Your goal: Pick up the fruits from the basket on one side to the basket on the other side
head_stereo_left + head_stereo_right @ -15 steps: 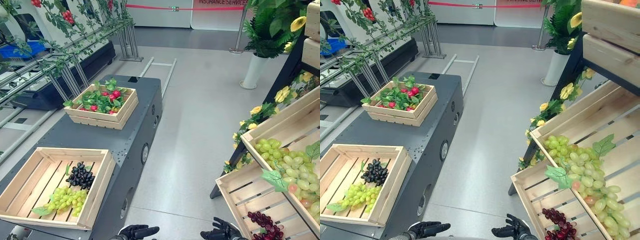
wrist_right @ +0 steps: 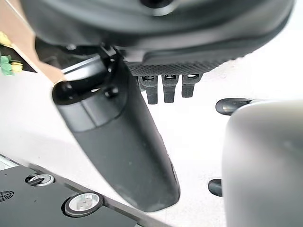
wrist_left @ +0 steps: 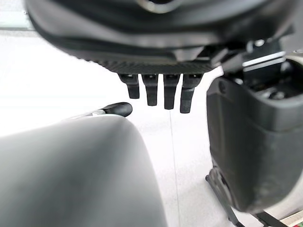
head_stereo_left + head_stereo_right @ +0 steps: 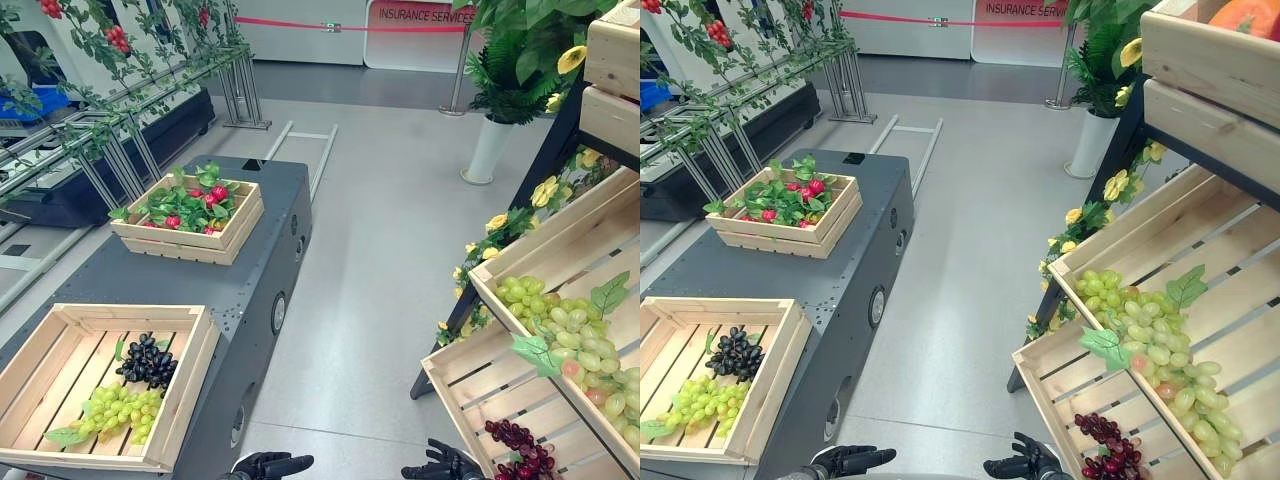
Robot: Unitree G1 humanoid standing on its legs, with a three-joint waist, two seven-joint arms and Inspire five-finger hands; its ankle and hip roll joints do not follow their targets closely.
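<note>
On the dark tabletop [image 4: 255,265], the near crate [image 4: 192,385] holds black grapes [image 4: 148,360] beside green grapes [image 4: 122,410]; the far crate [image 4: 195,246] holds red fruits [image 4: 212,193] among leaves. On the right-hand shelf, the upper crate [image 4: 545,232] carries pale green bunches [image 4: 570,335], and the lower crate [image 4: 450,410] carries dark red grapes [image 4: 515,440]. The left hand [image 4: 270,465] and right hand [image 4: 440,466] hang low with relaxed fingers, both empty.

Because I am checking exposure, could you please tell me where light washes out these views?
Left wrist view: the floor behind the left hand is washed to near white. Right wrist view: the same glare behind the right hand. Left eye view: even light, with the green grapes in the near crate plainly lit.
</note>
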